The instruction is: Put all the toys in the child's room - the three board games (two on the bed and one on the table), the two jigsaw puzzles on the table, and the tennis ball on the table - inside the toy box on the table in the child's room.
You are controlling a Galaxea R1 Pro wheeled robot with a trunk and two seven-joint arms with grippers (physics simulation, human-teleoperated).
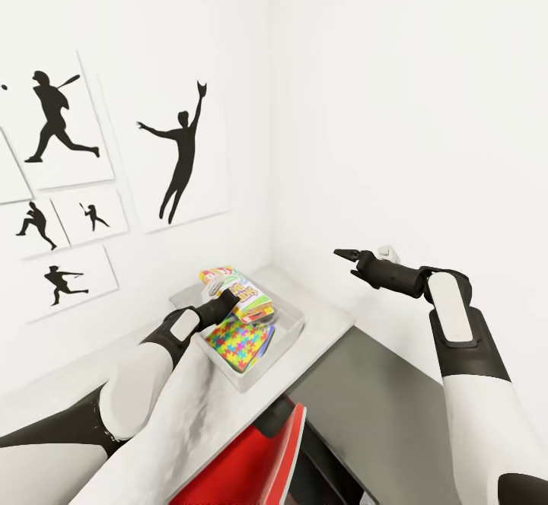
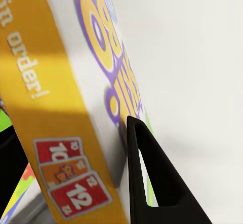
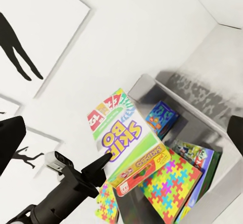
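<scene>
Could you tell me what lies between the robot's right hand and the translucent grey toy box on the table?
Nothing: in the head view, only bare pale grey-white table and white wall separate the raised right hand from the translucent grey toy box.

Brightness: rendering bright and even across the white walls (image 1: 396,94), nearly washing out.
Shadows: falling soft beside the toy box (image 3: 202,89) on the table (image 1: 327,319); darkening part of the SKIP BO box (image 2: 45,107) in the left wrist view.
Sharpness: blurring slightly on that close-up lettering.
Distortion: leaning and stretching the silhouette pictures (image 1: 57,121) toward the edges.
</scene>
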